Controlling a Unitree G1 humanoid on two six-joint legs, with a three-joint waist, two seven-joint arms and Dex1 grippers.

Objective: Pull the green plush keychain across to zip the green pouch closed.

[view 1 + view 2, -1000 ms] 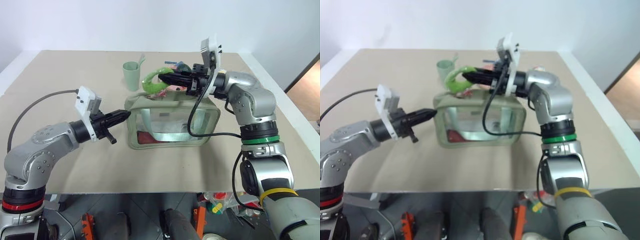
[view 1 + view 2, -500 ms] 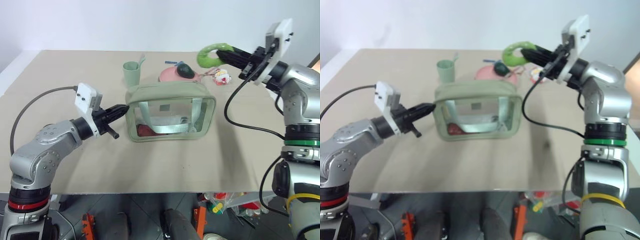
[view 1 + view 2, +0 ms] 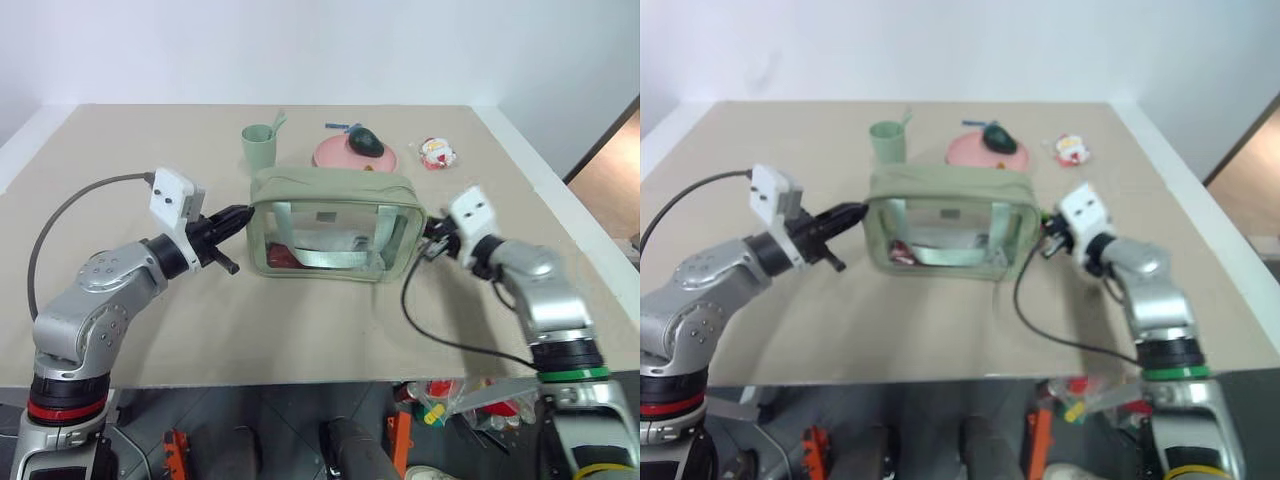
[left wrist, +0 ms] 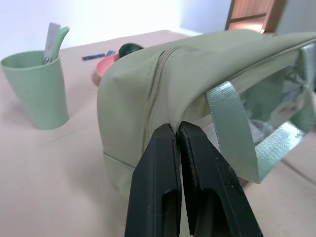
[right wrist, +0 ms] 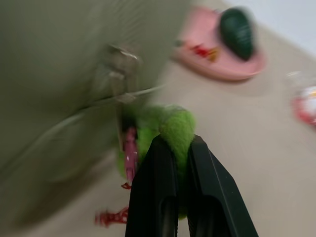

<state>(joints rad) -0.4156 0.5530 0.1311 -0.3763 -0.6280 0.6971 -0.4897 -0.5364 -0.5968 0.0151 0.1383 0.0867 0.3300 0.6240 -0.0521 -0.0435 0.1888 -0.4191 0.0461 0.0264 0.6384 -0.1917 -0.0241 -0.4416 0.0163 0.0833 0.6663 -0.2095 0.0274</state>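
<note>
Two pincers work together: the left pincer [image 4: 177,129] clamps the green pouch [image 3: 330,190] steady, the right pincer [image 5: 178,143] grips the green plush keychain [image 5: 170,129] for zipping.

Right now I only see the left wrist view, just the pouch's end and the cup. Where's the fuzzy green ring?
Observer: The green plush keychain is at the pouch's far end, gripped by the right tool.
Operator: Is the zipper closed?
Observer: From the head views the green pouch top looks flat and shut.
Operator: What's behind the pouch?
Observer: A pink plate carrying something dark green, and a small red-and-white toy beside it.
</note>
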